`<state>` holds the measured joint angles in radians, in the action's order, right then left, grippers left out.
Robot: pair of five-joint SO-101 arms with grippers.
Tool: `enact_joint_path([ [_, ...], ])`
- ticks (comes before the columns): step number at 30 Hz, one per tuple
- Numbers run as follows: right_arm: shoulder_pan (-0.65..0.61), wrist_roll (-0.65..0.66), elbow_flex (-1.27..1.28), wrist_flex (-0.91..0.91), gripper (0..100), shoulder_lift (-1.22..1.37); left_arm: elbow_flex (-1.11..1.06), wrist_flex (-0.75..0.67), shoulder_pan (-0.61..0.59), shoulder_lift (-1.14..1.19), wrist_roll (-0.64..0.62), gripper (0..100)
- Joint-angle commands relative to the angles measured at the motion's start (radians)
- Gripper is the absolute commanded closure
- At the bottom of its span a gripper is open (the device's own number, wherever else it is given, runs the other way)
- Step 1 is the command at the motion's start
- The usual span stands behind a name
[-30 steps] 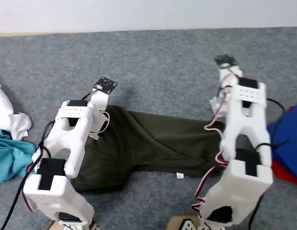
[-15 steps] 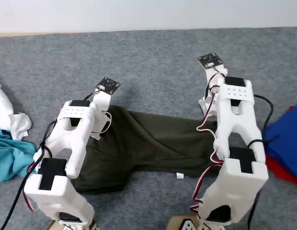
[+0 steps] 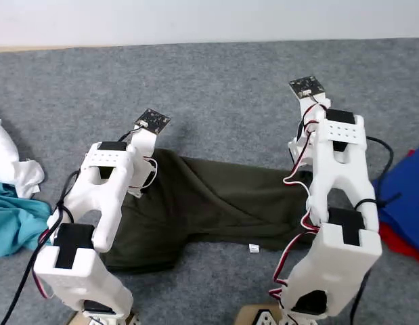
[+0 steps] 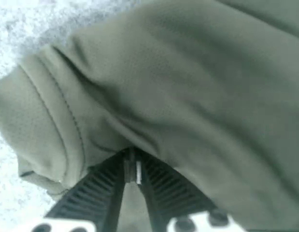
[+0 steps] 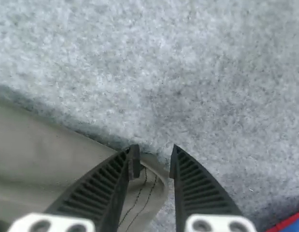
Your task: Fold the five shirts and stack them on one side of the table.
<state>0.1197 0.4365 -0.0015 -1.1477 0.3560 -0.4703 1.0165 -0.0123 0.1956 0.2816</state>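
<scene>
You are pinching the olive shirt [image 4: 188, 96] with the left end effector [image 4: 131, 168]; the right end effector [image 5: 152, 162] is sitting spread astride its opposite corner, the shirt's length lying between them.

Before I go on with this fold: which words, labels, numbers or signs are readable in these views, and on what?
No text can be read in any view.
White tag at the edge of the olive shirt: too small to read.
Left wrist circuit board and right wrist circuit board: no legible print.
</scene>
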Motion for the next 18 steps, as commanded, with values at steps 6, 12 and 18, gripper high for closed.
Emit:
enact_joint_path([
  [6, 0.021, -0.006, -0.041, -0.088, 87.6, 0.039, 0.031, 0.012, 0.005, -0.006, -0.005, 100],
  [12, 0.022, -0.005, -0.043, -0.047, 87.6, 0.045, 0.031, 0.012, 0.005, -0.006, -0.005, 100],
  [18, 0.042, -0.003, -0.041, -0.045, 88.1, 0.048, 0.031, 0.012, 0.006, -0.006, -0.005, 100],
])
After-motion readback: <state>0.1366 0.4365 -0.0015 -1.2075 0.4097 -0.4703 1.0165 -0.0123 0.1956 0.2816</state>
